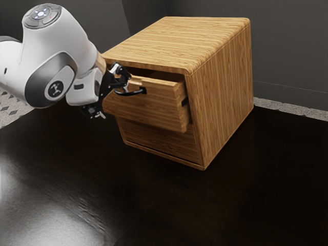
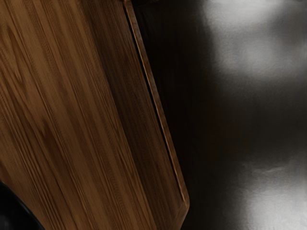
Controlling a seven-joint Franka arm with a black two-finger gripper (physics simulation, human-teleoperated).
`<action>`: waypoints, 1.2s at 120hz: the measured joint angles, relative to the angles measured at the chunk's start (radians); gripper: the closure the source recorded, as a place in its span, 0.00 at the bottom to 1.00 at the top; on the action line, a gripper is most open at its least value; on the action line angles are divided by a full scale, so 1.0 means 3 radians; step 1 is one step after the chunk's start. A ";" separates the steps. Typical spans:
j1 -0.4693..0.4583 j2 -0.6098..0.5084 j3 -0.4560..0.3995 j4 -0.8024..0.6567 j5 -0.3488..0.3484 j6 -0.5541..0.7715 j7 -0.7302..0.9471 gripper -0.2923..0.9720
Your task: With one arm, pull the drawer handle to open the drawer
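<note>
A white robot arm (image 1: 51, 61) came in from the exterior view's left and reached toward a light wooden cabinet (image 1: 220, 87) standing on a dark, glossy surface (image 1: 102, 205). The cabinet had two drawers in its front face, one above the other.

The upper drawer (image 1: 154, 105) stood partly pulled out toward the exterior view's left. Its front sat well clear of the cabinet's face, and a strip of its side panel was exposed. The lower drawer (image 1: 164, 141) lay flush with the cabinet's front.

The black gripper (image 1: 119, 81) was at the front of the upper drawer, near its top edge. It met the left end of the drawer handle (image 1: 134, 92), a thin, black, curved bar fixed to the drawer front. The rest of the bar ran on toward the exterior view's right. Gripper and bar were both black and overlapped, so it could not be told whether the gripper was clamped on the bar or spread apart around it.

From the wrist view, a wood-grained panel (image 2: 72, 120) lay close under the hand, with its edge running slantwise. Beyond that edge was the dark surface (image 2: 240, 120), with pale patches of reflected light.
</note>
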 joint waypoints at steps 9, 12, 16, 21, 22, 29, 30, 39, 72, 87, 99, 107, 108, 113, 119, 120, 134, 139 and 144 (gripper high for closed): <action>-0.0003 -0.0045 -0.0003 -0.0024 -0.0005 -0.0032 -0.0001 0.24; 0.0002 -0.0059 -0.0005 -0.0042 -0.0007 -0.0040 -0.0002 0.23; 0.0010 -0.0084 -0.0007 -0.0078 -0.0008 -0.0048 -0.0002 0.23; 0.0010 -0.0112 -0.0006 -0.0115 -0.0010 -0.0056 -0.0004 0.22; 0.0009 -0.0115 -0.0006 -0.0121 -0.0010 -0.0057 -0.0004 0.22; 0.0001 -0.0144 -0.0008 -0.0159 -0.0010 -0.0068 -0.0006 0.23; 0.0001 -0.0150 -0.0008 -0.0166 -0.0010 -0.0069 -0.0006 0.23; 0.0005 -0.0235 -0.0009 -0.0248 -0.0010 -0.0078 -0.0008 0.23; 0.0090 -0.0359 -0.0119 -0.0337 -0.0011 -0.0190 -0.0016 0.23; 0.0116 -0.0436 -0.0160 -0.0358 -0.0013 -0.0267 -0.0019 0.28; 0.0128 -0.0505 -0.0167 -0.0408 -0.0014 -0.0306 -0.0021 0.27; 0.0174 -0.0555 -0.0196 -0.0462 -0.0015 -0.0323 -0.0022 0.25; 0.0181 -0.0562 -0.0201 -0.0469 -0.0016 -0.0324 -0.0022 0.25; 0.0220 -0.0604 -0.0234 -0.0509 -0.0018 -0.0331 -0.0023 0.24; 0.0249 -0.0655 -0.0268 -0.0555 -0.0026 -0.0339 -0.0024 0.24; 0.0252 -0.0663 -0.0271 -0.0562 -0.0028 -0.0340 -0.0024 0.24; 0.0385 -0.0785 -0.0410 -0.0652 -0.0051 -0.0354 -0.0026 0.24; 0.0438 -0.0817 -0.0461 -0.0669 -0.0071 -0.0370 -0.0026 0.23; 0.0462 -0.0839 -0.0485 -0.0677 -0.0087 -0.0399 -0.0026 0.23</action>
